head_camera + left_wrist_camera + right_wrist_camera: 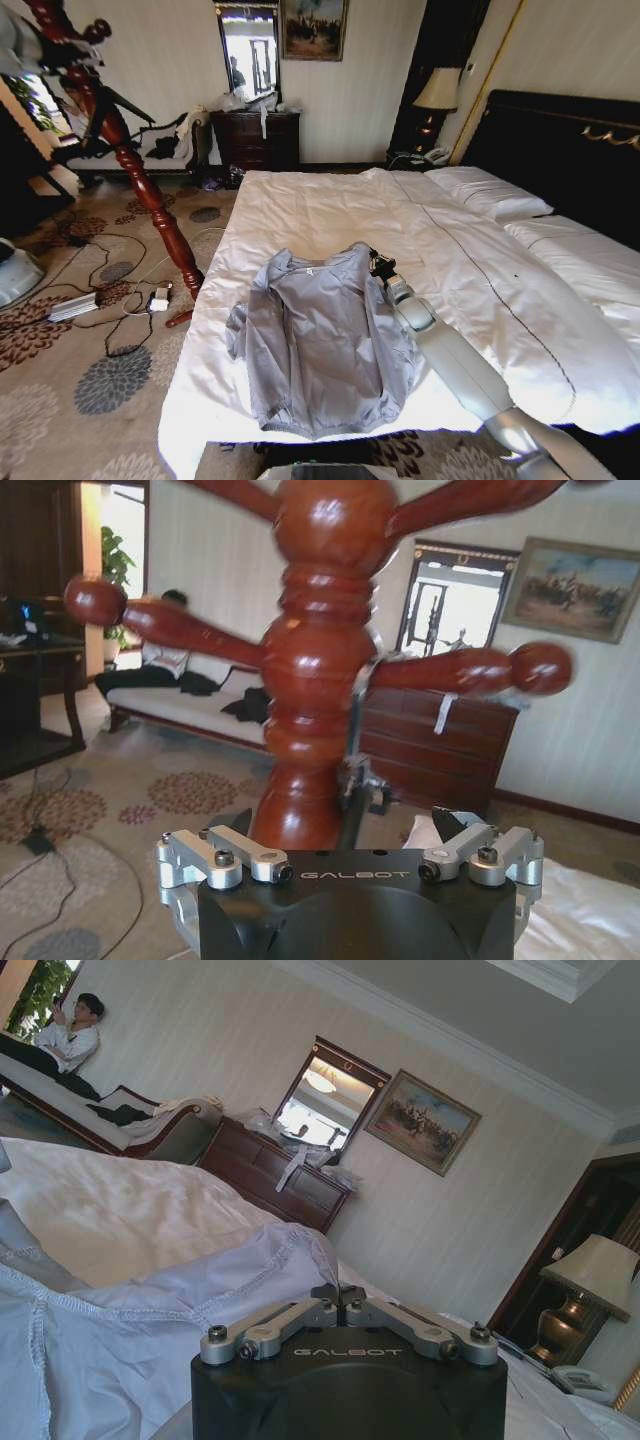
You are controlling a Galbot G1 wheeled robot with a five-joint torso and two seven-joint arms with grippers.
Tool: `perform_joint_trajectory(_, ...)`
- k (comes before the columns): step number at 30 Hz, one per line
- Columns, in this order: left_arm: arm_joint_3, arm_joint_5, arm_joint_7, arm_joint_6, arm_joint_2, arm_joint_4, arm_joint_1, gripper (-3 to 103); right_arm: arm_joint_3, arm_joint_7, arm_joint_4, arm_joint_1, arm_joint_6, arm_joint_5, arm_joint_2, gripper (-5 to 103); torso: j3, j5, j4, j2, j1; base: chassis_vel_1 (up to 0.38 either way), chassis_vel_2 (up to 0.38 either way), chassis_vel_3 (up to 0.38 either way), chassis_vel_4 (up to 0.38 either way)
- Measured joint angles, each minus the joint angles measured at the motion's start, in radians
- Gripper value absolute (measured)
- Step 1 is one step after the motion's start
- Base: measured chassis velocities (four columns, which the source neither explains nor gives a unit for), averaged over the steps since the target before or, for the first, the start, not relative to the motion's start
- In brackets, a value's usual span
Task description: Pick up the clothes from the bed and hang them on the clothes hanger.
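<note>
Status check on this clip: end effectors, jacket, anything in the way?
Right end effector shut at the jacket's shoulder on the bed. Left end effector open, up by the wooden coat stand. Nothing blocking the jacket.

This is a bedroom, maybe in a hotel. A big white bed (330, 215) fills the middle. A lamp (437, 92), mirror (250, 48) and painting (314, 27) sit along the top.

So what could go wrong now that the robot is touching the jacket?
The right gripper, shut at the shoulder of the grey-blue jacket, may have pinched the white sheet too, lifting both. One-point lifting could let the jacket sag and drag. The left gripper sits very close to the wooden coat stand and might bump it.
</note>
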Motion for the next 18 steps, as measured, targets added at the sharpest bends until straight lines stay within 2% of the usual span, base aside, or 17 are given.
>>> perform_joint_trajectory(2, -0.018, 0.042, 0.035, -0.001, -0.008, 0.048, 0.035, 100, 0.001, 0.0, 0.007, -0.006, 0.0, 0.003, -0.009, 0, 0.0, -0.0001, -0.0004, 0.0, 0.0, 0.0, 0.0, 0.0, 0.0)
perform_joint_trajectory(5, -0.033, 0.064, 0.052, -0.001, -0.012, 0.057, 0.053, 100, 0.001, 0.001, 0.011, -0.012, 0.0, 0.015, -0.011, 0, 0.0, -0.0004, 0.0, 0.0, 0.0, 0.0, 0.0, 0.0, 0.0)
perform_joint_trajectory(6, -0.04, 0.069, 0.057, -0.002, -0.019, 0.063, 0.06, 103, 0.001, 0.001, 0.011, -0.015, 0.0, 0.019, -0.011, 0, 0.0, -0.0003, 0.0001, 0.0, 0.0, 0.0, 0.0, 0.0, 0.0)
perform_joint_trajectory(7, -0.046, 0.079, 0.063, -0.002, -0.032, 0.078, 0.065, 101, 0.0, 0.001, 0.011, -0.017, 0.0, 0.023, -0.01, 0, 0.0, -0.0002, -0.0001, 0.0, 0.0, 0.0, 0.0, 0.0, 0.0)
perform_joint_trajectory(13, -0.057, 0.101, 0.066, -0.003, -0.07, 0.116, 0.076, 97, -0.009, 0.009, 0.019, -0.017, -0.011, 0.052, -0.008, 0, 0.0, 0.0005, -0.0008, 0.0, 0.0, 0.0, 0.0, 0.0, 0.0)
perform_joint_trajectory(18, -0.079, 0.109, 0.06, -0.003, -0.093, 0.132, 0.101, 100, -0.008, 0.01, 0.021, -0.004, -0.015, 0.063, -0.006, 0, 0.0, -0.0001, 0.0003, 0.0, 0.0, 0.0, 0.0, 0.0, 0.0)
